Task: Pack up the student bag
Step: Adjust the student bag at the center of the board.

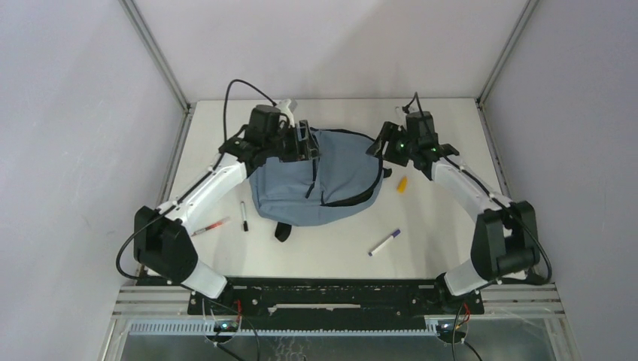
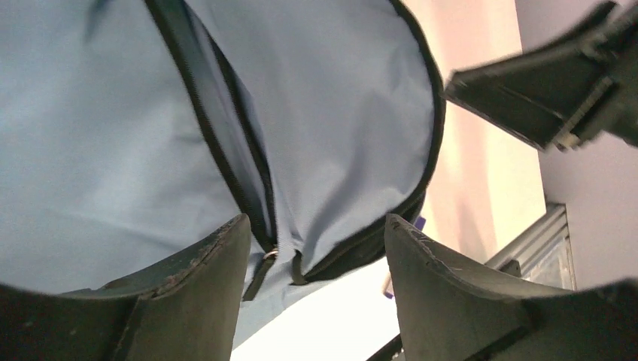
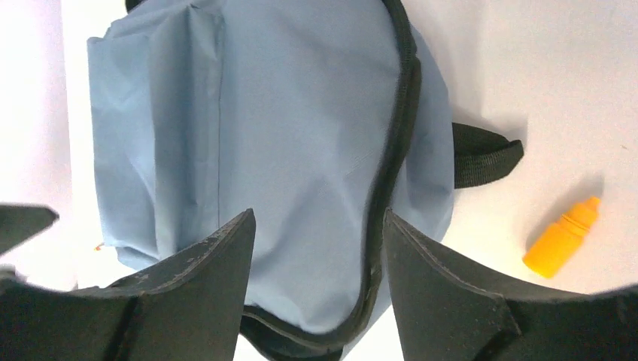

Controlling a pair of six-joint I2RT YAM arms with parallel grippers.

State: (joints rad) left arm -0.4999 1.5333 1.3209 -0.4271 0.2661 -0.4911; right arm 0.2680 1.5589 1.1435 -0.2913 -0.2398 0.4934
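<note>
Nearest the arm bases, a purple marker [image 1: 384, 242] lies loose on the bench [image 1: 451, 135] at lower right of the top view. A red pen [image 1: 211, 226] and a black marker [image 1: 244, 216] lie at lower left, just beside the bag's near edge. A small orange bottle [image 1: 402, 184] sits to the right of the bag, apart from it.

The student bag [image 1: 323, 184] lies flat at the middle of the bench, front panel up, with a black strap end [image 1: 282, 231] poking out toward the bases. From these views I cannot tell whether the main zip is open.

Farther back, both arms reach over the bag's far edge. The left tool [image 2: 316, 226] hangs with its jaws apart and grips nothing. Through the gap its camera shows a black zipper line [image 2: 226, 150] and the zipper pulls [image 2: 263, 267]. The right tool [image 3: 317, 218] is likewise spread and empty above the bag's right shoulder, near a webbing loop [image 3: 485, 154].

The bag looks limp and light. The thin fabric will likely bunch, sag and slide on the smooth bench rather than hold a shape. Broad cloth is a poor place to pinch. Better holds are probably the zipper pulls, the stiffer bound seam along the zip, or the webbing. One tool would likely need to steady the fabric while the other draws the zip.
</note>
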